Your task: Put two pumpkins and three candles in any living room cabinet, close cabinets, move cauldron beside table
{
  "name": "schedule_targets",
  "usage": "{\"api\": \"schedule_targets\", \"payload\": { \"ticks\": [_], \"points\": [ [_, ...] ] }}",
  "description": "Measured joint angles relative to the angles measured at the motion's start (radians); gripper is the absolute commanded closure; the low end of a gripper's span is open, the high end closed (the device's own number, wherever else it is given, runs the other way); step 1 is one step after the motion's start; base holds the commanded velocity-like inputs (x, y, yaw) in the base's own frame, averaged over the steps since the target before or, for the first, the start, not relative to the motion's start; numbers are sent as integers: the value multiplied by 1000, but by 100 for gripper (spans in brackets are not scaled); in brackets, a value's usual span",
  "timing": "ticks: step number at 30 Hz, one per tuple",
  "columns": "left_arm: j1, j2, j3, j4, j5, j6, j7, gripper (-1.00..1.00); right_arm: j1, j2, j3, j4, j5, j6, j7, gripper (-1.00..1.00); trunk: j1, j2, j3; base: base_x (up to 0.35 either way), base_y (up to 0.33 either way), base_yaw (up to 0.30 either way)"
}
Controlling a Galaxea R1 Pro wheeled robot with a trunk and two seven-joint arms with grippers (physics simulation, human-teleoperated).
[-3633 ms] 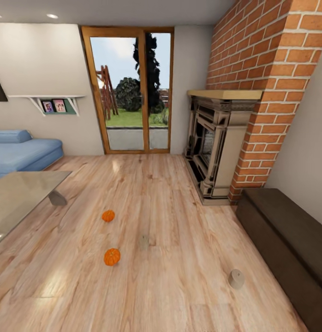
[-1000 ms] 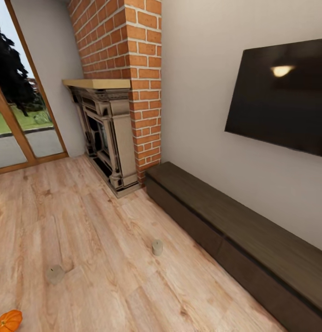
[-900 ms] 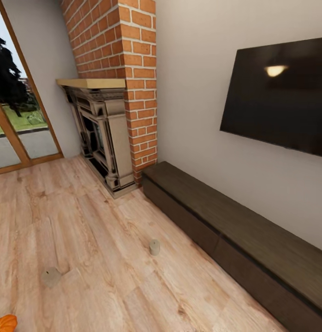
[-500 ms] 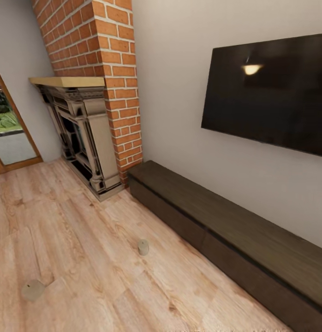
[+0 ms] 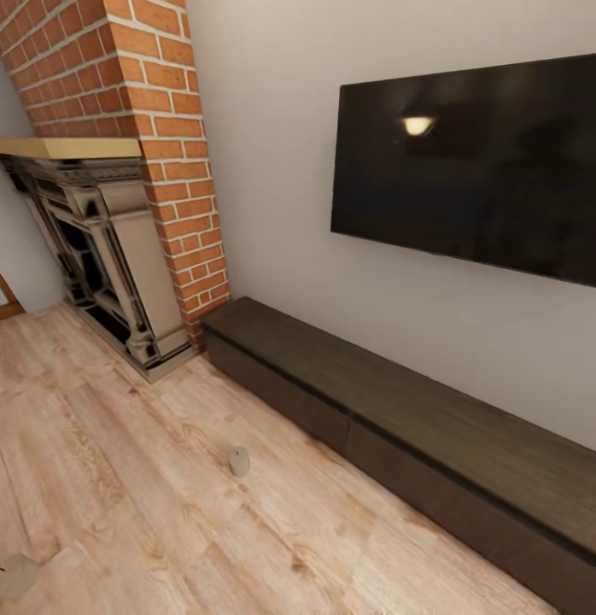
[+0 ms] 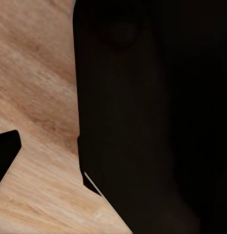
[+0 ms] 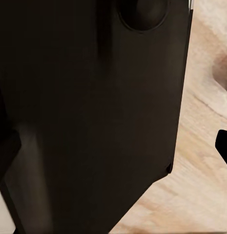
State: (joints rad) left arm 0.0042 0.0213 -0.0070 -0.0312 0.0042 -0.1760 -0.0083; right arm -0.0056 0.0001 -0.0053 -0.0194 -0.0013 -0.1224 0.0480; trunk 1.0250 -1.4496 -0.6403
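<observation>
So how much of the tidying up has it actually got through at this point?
Nothing looks done yet. Two candles, one upright and one at the picture's edge, sit on the wood floor, not inside the cabinet, whose drawer fronts all look shut. Nothing appears to be carried. Left: stowing candles and pumpkins, closing up, and placing the cauldron by the table.

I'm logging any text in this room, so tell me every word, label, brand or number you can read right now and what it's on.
None: no readable text in these views.
TV: dark screen, only a lamp reflection, no visible brand.
Cabinet, brick fireplace, candle: no visible markings.
</observation>
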Motion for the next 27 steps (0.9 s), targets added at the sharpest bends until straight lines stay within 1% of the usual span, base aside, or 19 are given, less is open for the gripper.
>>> {"api": "schedule_targets", "payload": {
  "ticks": [27],
  "points": [
    [0,0,0,0,1,-14,0,-100,0,0,0,0,0,0,0,-100,0,0,-18,0,0,-271]
  ]
}}
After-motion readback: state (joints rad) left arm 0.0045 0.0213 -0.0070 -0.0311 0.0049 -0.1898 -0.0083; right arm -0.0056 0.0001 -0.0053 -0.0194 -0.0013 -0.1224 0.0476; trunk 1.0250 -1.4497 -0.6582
